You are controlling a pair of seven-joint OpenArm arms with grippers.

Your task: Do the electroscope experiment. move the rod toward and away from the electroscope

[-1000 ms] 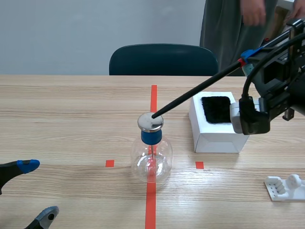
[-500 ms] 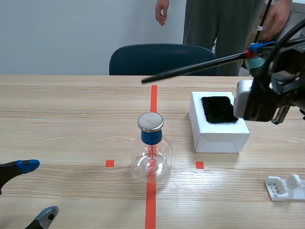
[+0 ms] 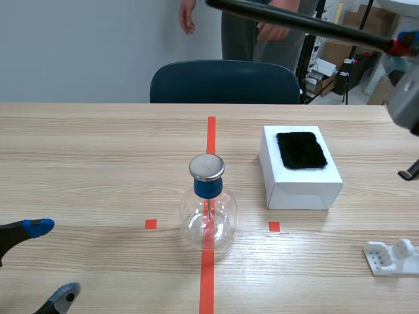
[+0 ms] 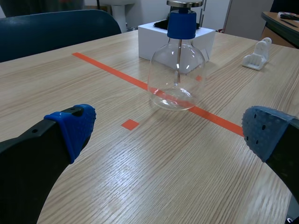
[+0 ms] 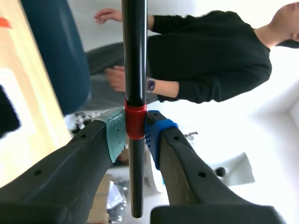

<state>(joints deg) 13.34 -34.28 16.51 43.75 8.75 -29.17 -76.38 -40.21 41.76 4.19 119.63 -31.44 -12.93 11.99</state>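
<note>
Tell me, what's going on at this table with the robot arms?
The robot is running an electroscope experiment. Its right gripper is shut on a black rod, clamped at the rod's red band and held high above the table, well clear of the electroscope. That glass flask with a metal cap stands on the red tape line. The left gripper is open, low near the table's front edge. A white box with a black pad on top sits beside the flask, and a person stands behind the chair.

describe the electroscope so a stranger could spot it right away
On the wooden table, find the long orange tape line. The electroscope stands on it, beside the white box. It alone is a clear glass flask with a blue neck and metal cap.
</note>
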